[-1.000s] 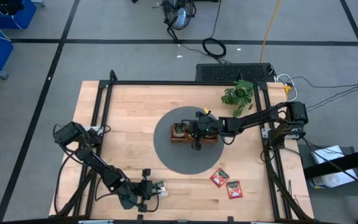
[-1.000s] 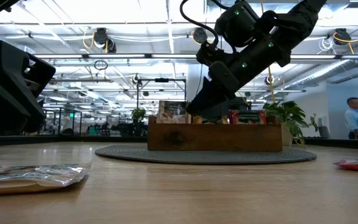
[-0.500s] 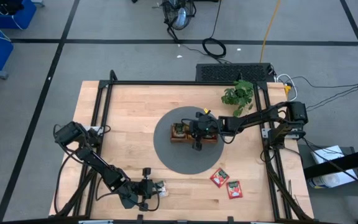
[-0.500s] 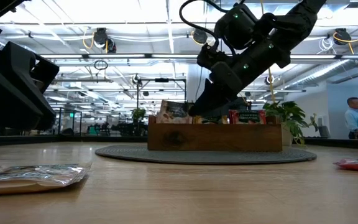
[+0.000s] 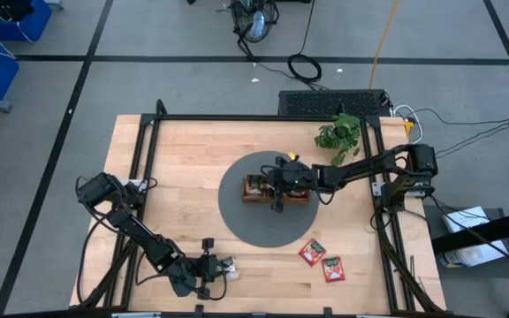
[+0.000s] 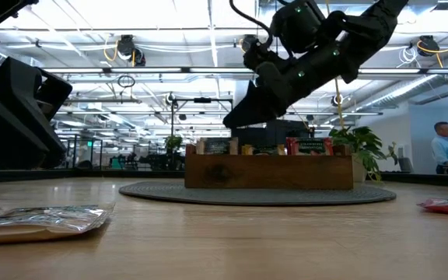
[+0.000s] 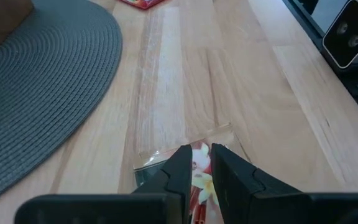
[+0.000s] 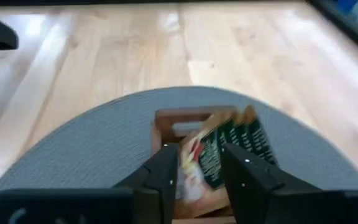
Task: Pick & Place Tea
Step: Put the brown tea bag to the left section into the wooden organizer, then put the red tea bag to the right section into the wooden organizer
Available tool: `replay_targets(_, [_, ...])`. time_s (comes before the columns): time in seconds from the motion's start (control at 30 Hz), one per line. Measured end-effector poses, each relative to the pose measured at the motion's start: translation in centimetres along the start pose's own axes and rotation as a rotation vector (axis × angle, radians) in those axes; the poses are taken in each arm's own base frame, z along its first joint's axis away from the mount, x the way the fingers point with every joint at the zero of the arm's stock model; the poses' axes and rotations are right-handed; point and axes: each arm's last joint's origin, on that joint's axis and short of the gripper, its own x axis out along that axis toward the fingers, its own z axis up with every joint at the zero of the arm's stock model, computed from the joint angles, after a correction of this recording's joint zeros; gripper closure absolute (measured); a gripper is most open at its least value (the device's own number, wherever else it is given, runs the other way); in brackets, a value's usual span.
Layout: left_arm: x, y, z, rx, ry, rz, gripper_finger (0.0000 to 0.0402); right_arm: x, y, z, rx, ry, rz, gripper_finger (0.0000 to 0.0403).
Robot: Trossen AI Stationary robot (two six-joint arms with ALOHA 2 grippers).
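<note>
A brown wooden tray (image 5: 277, 189) stands on a round grey mat (image 5: 272, 225) at the table's middle. Tea sachets stand in it, green ones and a red-and-white one (image 8: 194, 158) in its left compartment. My right gripper (image 8: 201, 171) hangs open just above that compartment (image 6: 232, 123), clear of the tray, with nothing between its fingers. Two red sachets (image 5: 322, 260) lie on the bare wood at the near right. At the near left my left gripper (image 5: 217, 268) hovers partly open over a clear-wrapped flowered sachet (image 7: 197, 171) that lies on the table (image 6: 41, 220). My left gripper holds nothing between its two fingers. The fingers come in low, slanting down toward the table's right. The sachet's clear far edge (image 7: 185, 143) lies flat on the wood beyond the fingertips.
A green leafy plant (image 5: 338, 132) stands at the far right of the table. The black frame rails (image 5: 144, 177) run along the table's left and right sides. A camera block (image 7: 353, 31) sits at the near edge. A person (image 6: 444, 148) stands far off in the room.
My right gripper has risen from the tray's left compartment and let go of a sachet. That sachet stood up above the tray's rim under the fingers and now sits lower among the others. The left arm has kept still.
</note>
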Motion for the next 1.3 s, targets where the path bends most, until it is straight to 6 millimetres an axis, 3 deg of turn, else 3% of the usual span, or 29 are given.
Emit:
replay_targets(0.17, [0.0, 0.0, -0.1, -0.025, 0.005, 0.003, 0.0334, -1.5, -0.1, 1.4, -0.033, -0.04, -0.077, 0.0279])
replay_targets(0.33, [0.0, 0.1, -0.2, -0.069, 0.018, 0.01, 0.0334, -6.0, 1.1, 2.1, -0.07, 0.112, -0.053, 0.03])
replay_targets(0.57, [0.0, 0.2, -0.3, -0.108, 0.028, 0.016, 0.0334, -12.9, 6.2, 2.0, -0.109, 0.137, 0.132, 0.0392])
replay_targets(0.77, [0.4, 0.2, 0.4, -0.207, 0.012, -0.062, 0.0334, -15.7, 10.2, -0.6, -0.119, 0.092, 0.193, 0.0399])
replay_targets(0.93, [2.1, 1.2, 2.8, -0.238, 0.11, -0.196, 0.0334, -16.4, 12.1, -3.5, -0.083, 0.093, 0.231, 0.0399])
replay_targets(1.17, [4.4, 2.4, 9.2, 0.009, 0.008, -0.226, 0.0334, -16.8, 13.3, -6.9, 0.035, 0.105, 0.242, 0.0402])
replay_targets(1.3, [6.2, 2.9, 11.4, 0.082, -0.022, -0.21, 0.0335, -16.6, 13.2, -9.0, 0.149, 0.165, 0.23, 0.0402])
